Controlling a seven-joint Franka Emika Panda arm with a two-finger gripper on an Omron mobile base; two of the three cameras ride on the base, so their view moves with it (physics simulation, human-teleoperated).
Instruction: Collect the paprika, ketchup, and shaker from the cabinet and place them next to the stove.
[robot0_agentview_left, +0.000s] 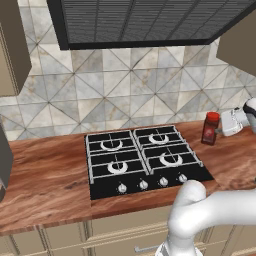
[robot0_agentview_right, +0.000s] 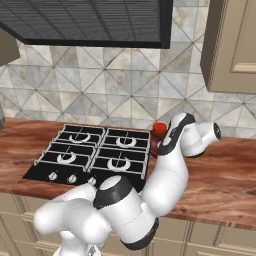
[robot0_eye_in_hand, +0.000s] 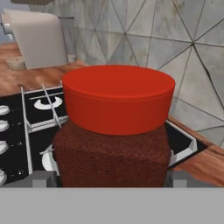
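Left base view. Item: paprika (robot0_agentview_left: 210, 128), a squarish dark red-brown spice jar with a bright red cap, standing upright on the reddish-brown wooden surface (robot0_agentview_left: 45, 180), just beside the right edge of the stove (robot0_agentview_left: 145, 160), a flat black four-burner gas cooktop with light grates and a front row of silver knobs. The white gripper (robot0_agentview_left: 226, 124) reaches in from the right edge, right up against the jar. Backdrop: grey triangle-patterned tile wall (robot0_agentview_left: 125, 90); dark slatted range hood (robot0_agentview_left: 145, 22) overhead.

Right base view. The white arm with dark joints bends over the surface to the right of the stove. The jar's red cap peeks out just behind the arm's forearm; the jar body is hidden. A beige wall cabinet (robot0_agentview_right: 232, 45) hangs at upper right.

Hand view. The paprika is seen close up between the two grey finger tips, which stand one on either side of the jar's lower body. The jaws are spread wide; whether they touch the jar's sides cannot be told.

Risk assessment. The jar looks set at its place beside the stove. If the hand withdraws sideways or tilts while a finger lies close to the jar, it could drag or topple it toward the burner grates. A straight retreat seems safest.
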